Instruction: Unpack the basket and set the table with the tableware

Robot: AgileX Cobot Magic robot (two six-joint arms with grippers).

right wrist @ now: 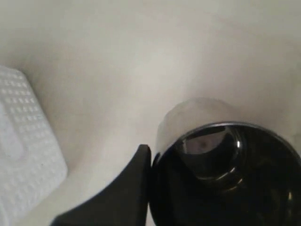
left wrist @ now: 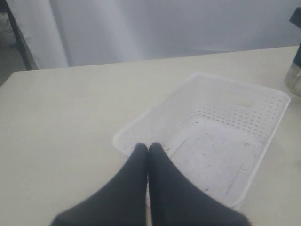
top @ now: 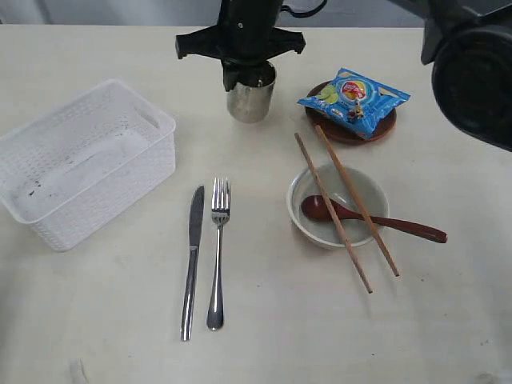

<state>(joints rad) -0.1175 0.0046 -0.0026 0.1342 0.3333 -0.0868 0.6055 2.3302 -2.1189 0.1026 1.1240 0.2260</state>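
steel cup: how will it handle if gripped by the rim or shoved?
The cup looks empty, so probably light. Its shiny smooth wall is likely slippery where the right gripper pinches the rim. It is held upright above the table; once set down, a push up high could tip it, and on its side it would probably roll.

I am working in what is looking like a robotics lab rather than a home. The bare, scuffed beige counter is standing against a plain pale backdrop, with a dark frame post running up beside it. My black arm is hanging over a knife, fork and white basket, all lying staged as for a test.
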